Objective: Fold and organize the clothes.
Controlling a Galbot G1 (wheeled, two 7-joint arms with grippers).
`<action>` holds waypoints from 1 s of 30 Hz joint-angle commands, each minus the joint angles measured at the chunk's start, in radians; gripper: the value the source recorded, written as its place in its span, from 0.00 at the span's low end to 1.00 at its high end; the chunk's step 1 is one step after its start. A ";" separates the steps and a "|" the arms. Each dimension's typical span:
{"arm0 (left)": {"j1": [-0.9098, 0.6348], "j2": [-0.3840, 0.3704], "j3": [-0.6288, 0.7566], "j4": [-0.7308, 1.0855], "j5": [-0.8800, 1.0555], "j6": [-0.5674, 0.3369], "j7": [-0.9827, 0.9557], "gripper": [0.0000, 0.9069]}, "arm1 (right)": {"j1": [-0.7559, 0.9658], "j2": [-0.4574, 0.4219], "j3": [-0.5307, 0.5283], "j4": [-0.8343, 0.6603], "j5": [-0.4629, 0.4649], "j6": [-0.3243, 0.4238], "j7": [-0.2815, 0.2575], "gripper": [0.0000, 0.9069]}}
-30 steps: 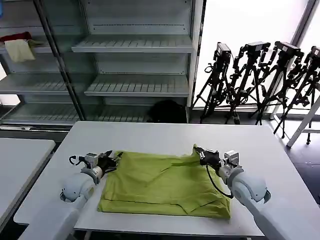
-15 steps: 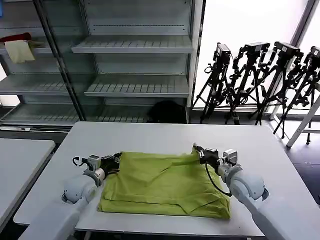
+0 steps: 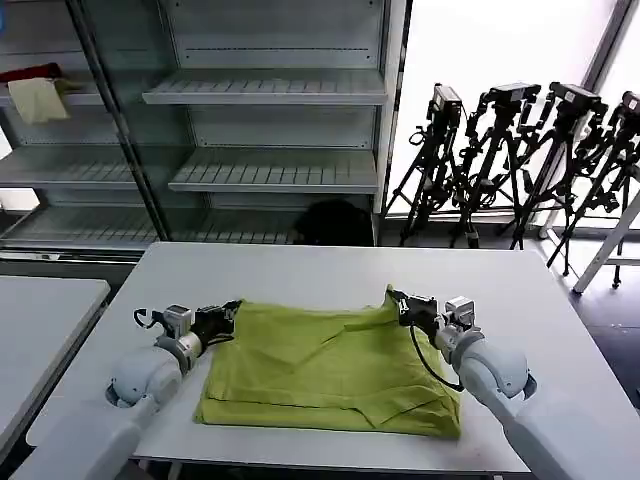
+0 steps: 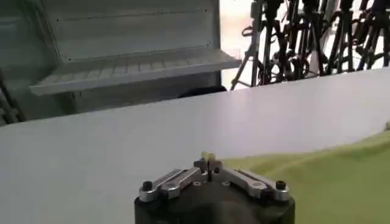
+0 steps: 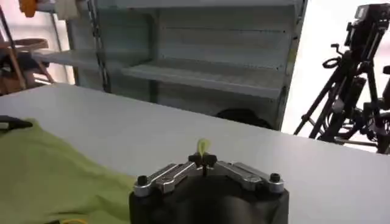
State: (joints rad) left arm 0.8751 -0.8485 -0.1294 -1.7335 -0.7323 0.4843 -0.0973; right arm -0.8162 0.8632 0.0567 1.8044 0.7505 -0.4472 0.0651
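A white bench (image 3: pixel 330 270) carries the lime-green T-shirt (image 3: pixel 330 365), lying flat and partly folded, its print hidden. The left claw (image 3: pixel 228 313) pinches its far left corner; the right claw (image 3: pixel 396 300) is clamped on the raised far right corner.

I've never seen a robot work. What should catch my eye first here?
The lime-green T-shirt spread on the white table stands out. The left hand pinches its far left corner and the right hand pinches its far right corner, lifting the cloth slightly. Behind the table stand grey shelves and, to the right, black tripods.
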 commanded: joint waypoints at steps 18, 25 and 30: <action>0.233 0.068 -0.097 -0.302 0.013 0.009 -0.010 0.00 | -0.138 -0.045 0.091 0.096 0.060 0.023 0.030 0.00; 0.315 0.066 -0.141 -0.315 0.101 0.021 -0.022 0.00 | -0.203 -0.045 0.108 0.148 0.064 0.032 0.066 0.00; 0.360 0.052 -0.178 -0.326 0.131 0.016 -0.046 0.00 | -0.241 -0.040 0.121 0.185 0.070 0.036 0.109 0.00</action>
State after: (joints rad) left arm 1.1329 -0.7955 -0.2607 -2.0152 -0.6686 0.4948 -0.1222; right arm -0.9840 0.8245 0.1599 1.9278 0.8128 -0.4158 0.1257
